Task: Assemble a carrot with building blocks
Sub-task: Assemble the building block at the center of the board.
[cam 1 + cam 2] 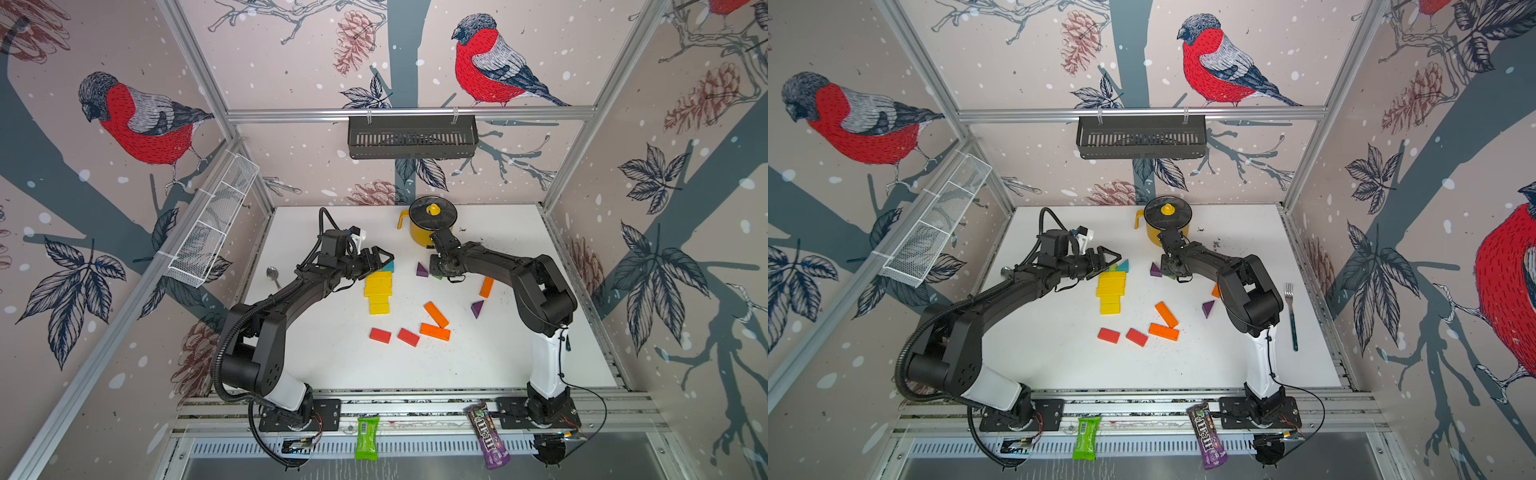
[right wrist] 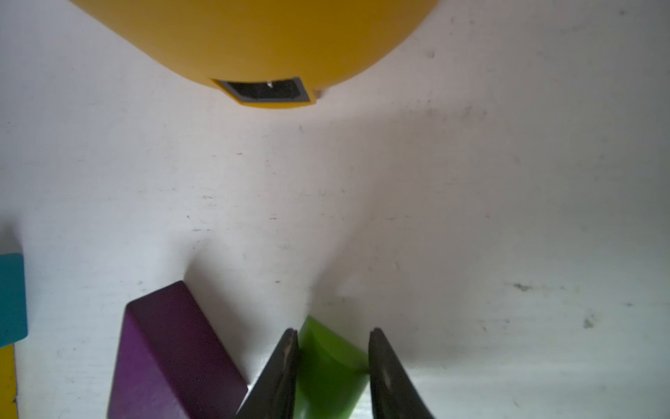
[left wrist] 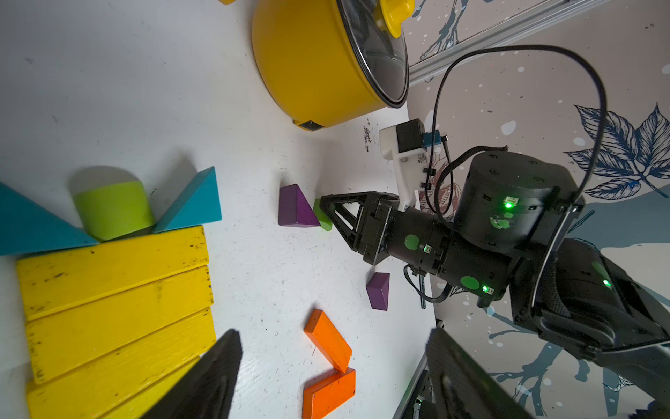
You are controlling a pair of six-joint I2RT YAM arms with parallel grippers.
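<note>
White counter (image 1: 478, 365), bird-print walls (image 1: 124, 216). Item: green piece (image 2: 326, 377), far centre, just right of purple triangle (image 2: 170, 355), on the pot's (image 1: 419, 235) near side. My right pincer (image 2: 333, 331) is clamped on it. Left pincer (image 3: 333, 332) is apart and empty at the yellow rows' (image 1: 378, 286) far end. Handling, I judge: set it down beside the purple triangle, then let go.
</note>
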